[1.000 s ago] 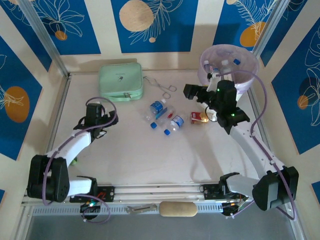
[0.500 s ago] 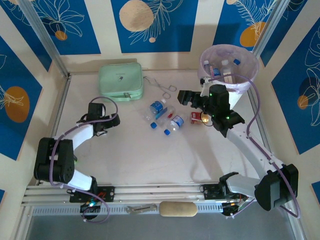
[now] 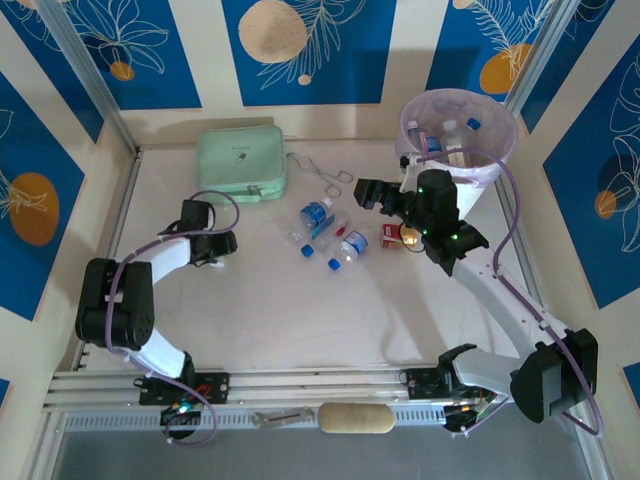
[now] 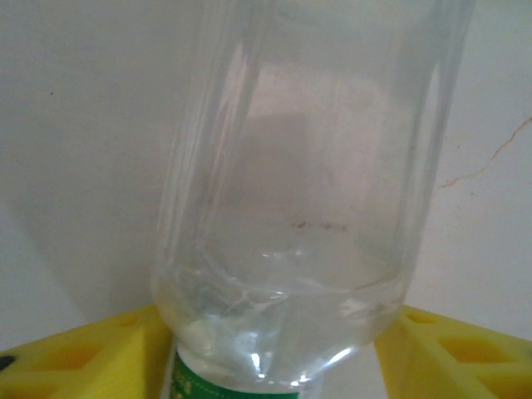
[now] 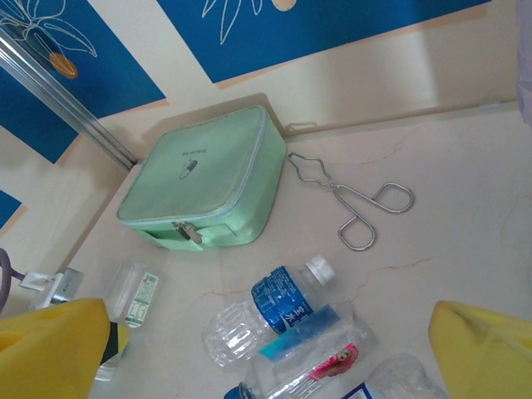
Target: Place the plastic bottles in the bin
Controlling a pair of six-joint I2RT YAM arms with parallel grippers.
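A clear bottle (image 4: 287, 208) with a green label is seen across the middle of the left wrist view. It is set between the yellow fingers (image 4: 91, 357) of the left pincer (image 3: 212, 243), which is still closing towards both its sides at the left of the tabletop (image 3: 270, 320). The right pincer (image 3: 368, 192) is held wide, just right of the loose bottles (image 3: 325, 232) lying at centre. Several bottles are held in the bin (image 3: 508, 140) at upper right.

— What lies by the mint-green zip case (image 3: 241, 164)?
— Metal tongs (image 3: 322, 171), just right of it on the table (image 3: 280, 320).
— The red-and-white carton (image 3: 397, 235)?
— Well right of the case, beyond the tongs.
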